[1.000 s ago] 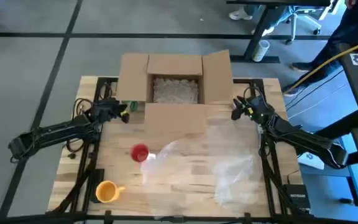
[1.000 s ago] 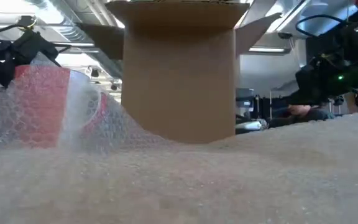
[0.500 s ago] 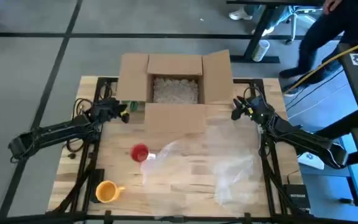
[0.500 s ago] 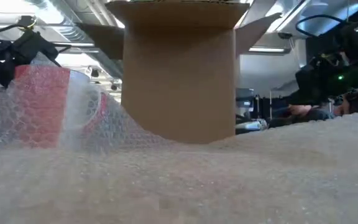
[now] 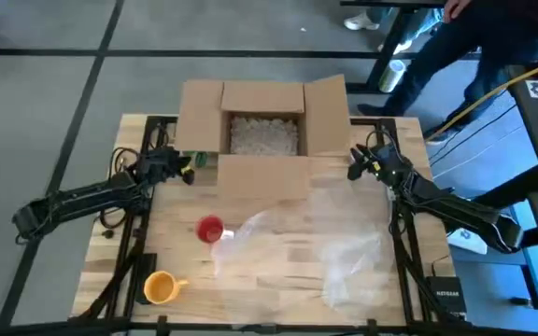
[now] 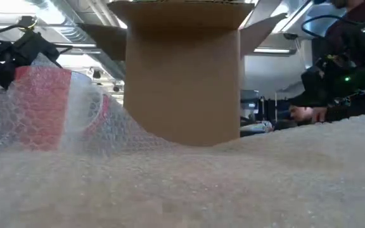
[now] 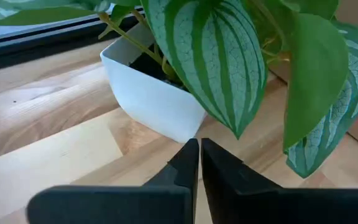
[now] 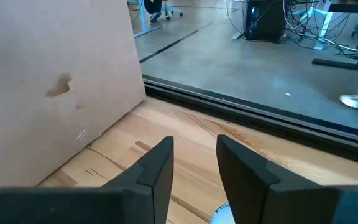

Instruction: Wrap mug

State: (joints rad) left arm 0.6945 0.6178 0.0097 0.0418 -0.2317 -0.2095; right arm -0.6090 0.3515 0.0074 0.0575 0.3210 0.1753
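Well apart from both claws, red mug (image 5: 210,229) touches bubble wrap (image 5: 334,247).

Red mug (image 5: 210,229) on bubble wrap (image 5: 325,245), open cardboard box (image 5: 263,133) behind, orange mug (image 5: 161,287) near front

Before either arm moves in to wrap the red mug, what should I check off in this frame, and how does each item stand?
1. Red ceramic mug upright on the clear bubble-wrap sheet's edge: ok.
2. Left claw empty, shut: ok.
3. Right claw empty, open: ok.
4. Open cardboard box holds packing filler: ok.
5. Orange mug clear of the wrap: ok.
6. Mug handle direction: cannot tell.
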